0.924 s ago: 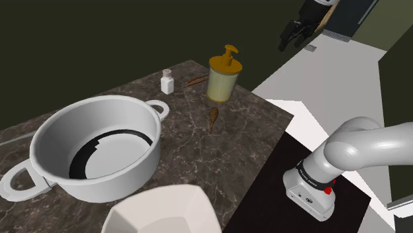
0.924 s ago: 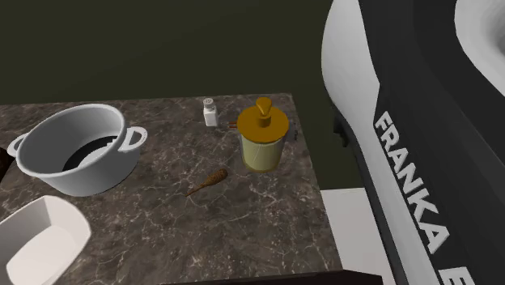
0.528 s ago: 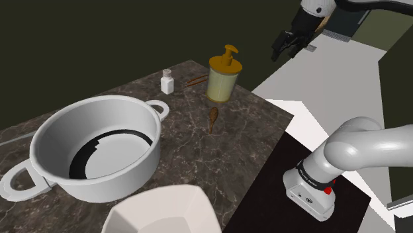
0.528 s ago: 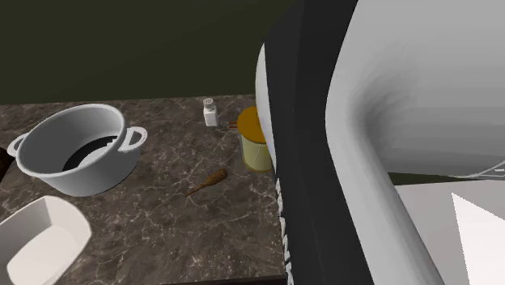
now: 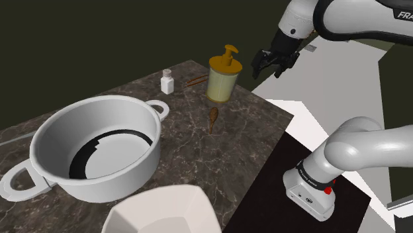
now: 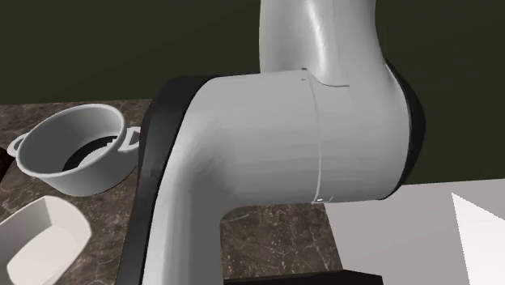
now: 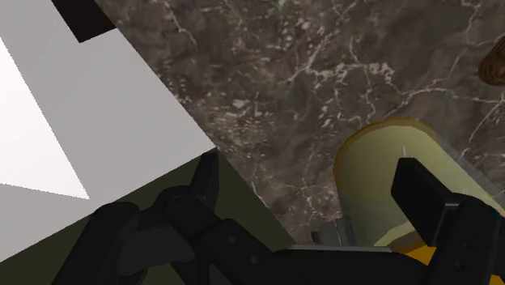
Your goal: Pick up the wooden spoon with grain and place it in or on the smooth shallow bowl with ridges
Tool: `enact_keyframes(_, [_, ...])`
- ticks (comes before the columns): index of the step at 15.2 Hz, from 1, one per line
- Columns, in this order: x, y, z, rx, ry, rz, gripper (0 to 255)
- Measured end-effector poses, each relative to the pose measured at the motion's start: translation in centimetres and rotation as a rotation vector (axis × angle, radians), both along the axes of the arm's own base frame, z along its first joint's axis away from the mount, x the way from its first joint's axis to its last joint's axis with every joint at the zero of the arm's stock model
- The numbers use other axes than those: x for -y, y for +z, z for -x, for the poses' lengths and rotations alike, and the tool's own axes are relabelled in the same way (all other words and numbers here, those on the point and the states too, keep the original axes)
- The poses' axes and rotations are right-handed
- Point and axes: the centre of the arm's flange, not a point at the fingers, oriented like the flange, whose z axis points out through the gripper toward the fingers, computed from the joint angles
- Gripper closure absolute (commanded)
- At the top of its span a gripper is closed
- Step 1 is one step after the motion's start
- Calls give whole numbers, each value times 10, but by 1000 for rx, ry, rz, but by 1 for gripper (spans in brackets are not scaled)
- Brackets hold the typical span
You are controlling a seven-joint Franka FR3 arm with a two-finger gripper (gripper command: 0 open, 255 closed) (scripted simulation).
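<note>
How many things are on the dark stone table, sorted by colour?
White or pale grey: 3 (pot, bowl, small bottle)
Yellow: 1 (pump dispenser)
Brown: 2 (spoon, thin sticks behind the dispenser)
Total: 6

The arm [image 6: 307, 154] hides the second exterior view's middle and part of the pot's [image 6: 81, 174] 3 o'clock handle; the white bowl [image 6: 48, 235] is cut off at 8 o'clock; a brown object [image 7: 494, 66] is clipped by the wrist view's edge, unidentifiable.
</note>
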Motion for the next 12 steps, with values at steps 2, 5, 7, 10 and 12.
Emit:
enact_keyframes(2, [-20,-13,5,-4,-45,-8,0])
enact_keyframes(5, [-61,-26,2,-10,-110,-21,0])
enact_keyframes(7, [-82,-38,-2,-15,-153,-29,0])
enact_keyframes(10, [-118,-56,-5,-21,-219,-41,0])
enact_keyframes(12, [-140,-66,-8,-24,-264,-49,0])
